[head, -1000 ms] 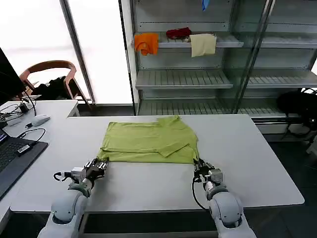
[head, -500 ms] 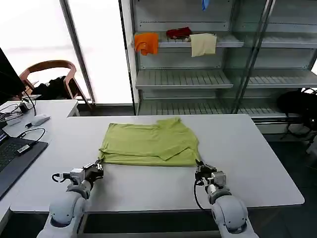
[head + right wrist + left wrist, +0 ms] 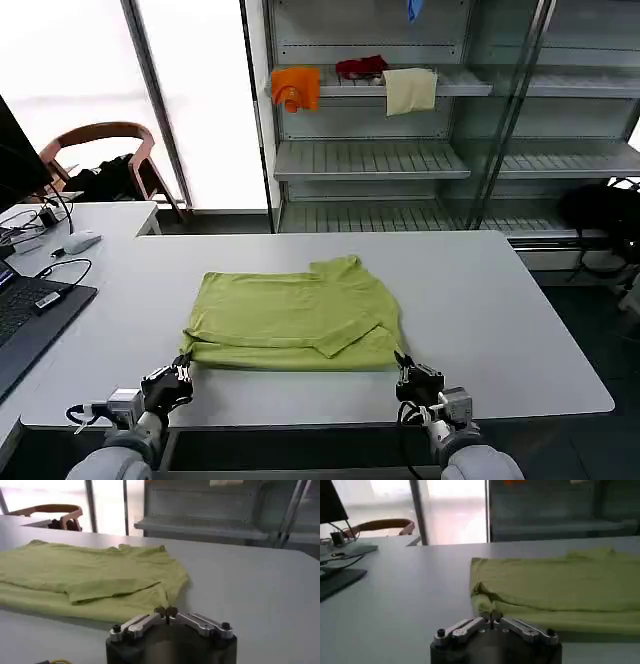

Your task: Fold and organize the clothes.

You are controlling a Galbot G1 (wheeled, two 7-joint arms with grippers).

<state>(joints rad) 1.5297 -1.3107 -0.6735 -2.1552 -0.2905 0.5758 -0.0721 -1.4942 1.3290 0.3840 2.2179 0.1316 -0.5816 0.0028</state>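
Here, both grippers—left gripper (image 3: 180, 374), right gripper (image 3: 405, 377)—pinch the T-shirt (image 3: 295, 318).

Both grippers pulled back toward the table's near edge, left gripper (image 3: 178, 377), right gripper (image 3: 408, 374), T-shirt (image 3: 293, 318) dragged nearer with them

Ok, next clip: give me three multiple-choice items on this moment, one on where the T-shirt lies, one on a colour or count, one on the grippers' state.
1. Where does the T-shirt lie?
A. on the white table
B. on a shelf
C. over the chair

2. How many cloths lie on the upper shelf?
A. one
B. three
C. five

3. How do the left gripper and right gripper stand?
A. both shut at the shirt's near corners
B. both wide open above the shirt
C. one lifted high

Key: 1 A, it lies folded on the table. 2 B, orange, red and cream. 3 A, the wrist views show fingertips together at the hem.
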